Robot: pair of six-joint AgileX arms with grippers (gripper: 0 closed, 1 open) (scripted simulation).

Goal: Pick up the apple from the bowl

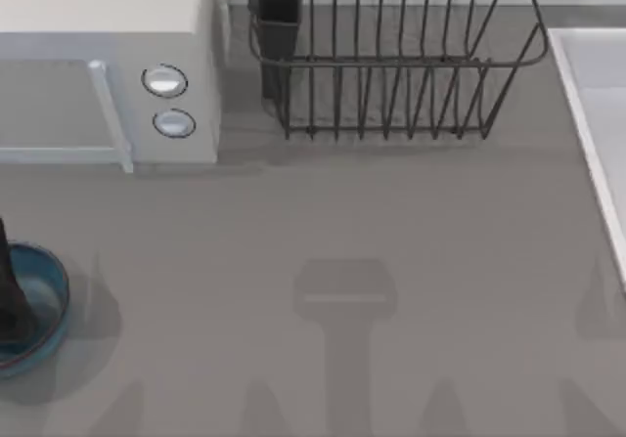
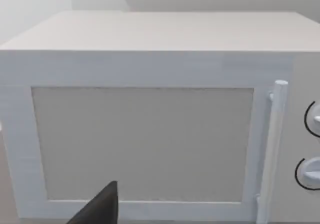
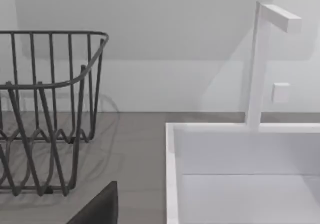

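Note:
The blue bowl (image 1: 44,305) sits at the table's far left edge, partly cut off by the top view. A dark part of my left gripper (image 1: 12,290) stands over the bowl's left half and covers its inside there. The apple is hidden. The left wrist view looks at the microwave front, with a dark tip of the left gripper (image 2: 100,209) at its lower edge. A dark tip of my right gripper (image 3: 100,206) appears in the right wrist view, over the table between the dish rack and the sink.
A white microwave (image 1: 108,75) with two knobs stands at the back left, just behind the bowl. A dark wire dish rack (image 1: 391,56) fills the back middle. A white sink (image 1: 602,114) with a faucet (image 3: 260,63) runs along the right edge.

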